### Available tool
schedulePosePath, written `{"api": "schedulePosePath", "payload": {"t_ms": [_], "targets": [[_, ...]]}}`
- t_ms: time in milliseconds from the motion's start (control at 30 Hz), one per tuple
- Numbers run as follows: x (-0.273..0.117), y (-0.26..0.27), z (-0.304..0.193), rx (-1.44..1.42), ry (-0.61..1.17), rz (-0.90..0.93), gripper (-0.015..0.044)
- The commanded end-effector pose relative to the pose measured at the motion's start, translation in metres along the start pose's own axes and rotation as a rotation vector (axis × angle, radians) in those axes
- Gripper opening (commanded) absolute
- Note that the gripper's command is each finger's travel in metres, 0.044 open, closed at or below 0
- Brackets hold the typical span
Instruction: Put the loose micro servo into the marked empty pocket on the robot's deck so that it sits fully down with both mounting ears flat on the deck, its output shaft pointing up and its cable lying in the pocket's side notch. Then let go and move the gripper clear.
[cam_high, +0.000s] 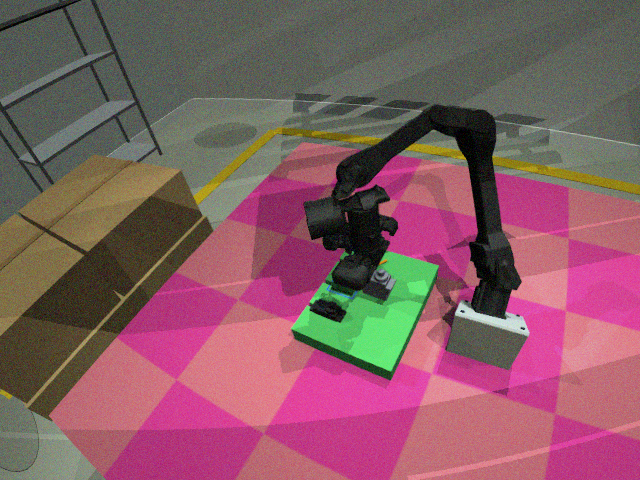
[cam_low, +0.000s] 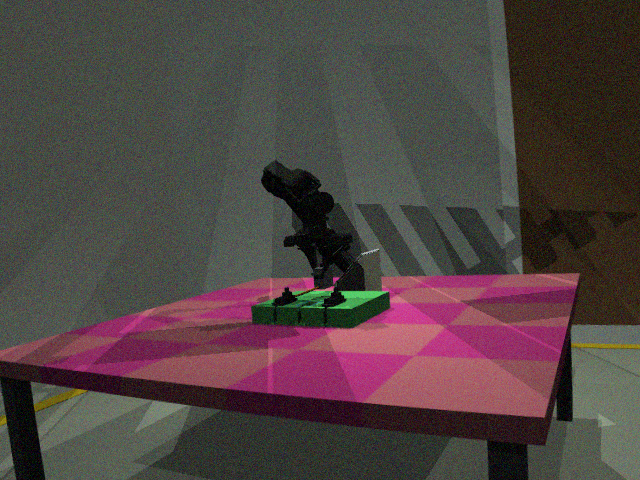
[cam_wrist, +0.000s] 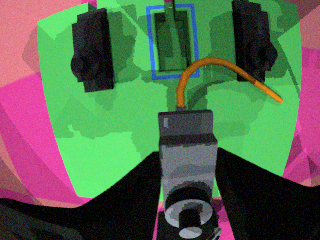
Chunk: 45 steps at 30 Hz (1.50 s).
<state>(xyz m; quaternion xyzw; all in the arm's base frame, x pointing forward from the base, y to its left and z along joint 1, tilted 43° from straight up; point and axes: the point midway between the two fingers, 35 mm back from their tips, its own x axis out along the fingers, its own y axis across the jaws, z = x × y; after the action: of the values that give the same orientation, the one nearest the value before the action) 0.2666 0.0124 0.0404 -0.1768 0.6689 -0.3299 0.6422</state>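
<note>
The grey micro servo (cam_wrist: 187, 154) is clamped in the tool (cam_wrist: 188, 190) above the green deck (cam_wrist: 120, 134), its orange cable (cam_wrist: 220, 67) arcing toward the blue-outlined empty pocket (cam_wrist: 172, 40).

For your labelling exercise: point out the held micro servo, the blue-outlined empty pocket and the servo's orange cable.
micro servo (cam_wrist: 187, 154): wrist view, on its grey body.
blue-outlined pocket (cam_wrist: 172, 42): wrist view, on the recess floor.
orange cable (cam_wrist: 220, 62): wrist view, on the top of its arc.

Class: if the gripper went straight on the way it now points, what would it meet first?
Probably the green deck just short of the blue-marked pocket; the held servo would touch before the gripper. Depth is unclear.
</note>
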Motion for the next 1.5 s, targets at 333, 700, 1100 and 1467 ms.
{"api": "schedulePosePath", "payload": {"t_ms": [333,700,1100,1467], "targets": [[-0.003,0.000,0.057,-0.003,-0.011,-0.001,0.0000],[-0.003,0.000,0.087,-0.001,-0.012,-0.001,0.0000],[0.011,0.000,0.088,-0.001,-0.013,-0.002,0.0000],[0.017,-0.001,0.088,-0.001,-0.013,-0.002,0.0000]]}}
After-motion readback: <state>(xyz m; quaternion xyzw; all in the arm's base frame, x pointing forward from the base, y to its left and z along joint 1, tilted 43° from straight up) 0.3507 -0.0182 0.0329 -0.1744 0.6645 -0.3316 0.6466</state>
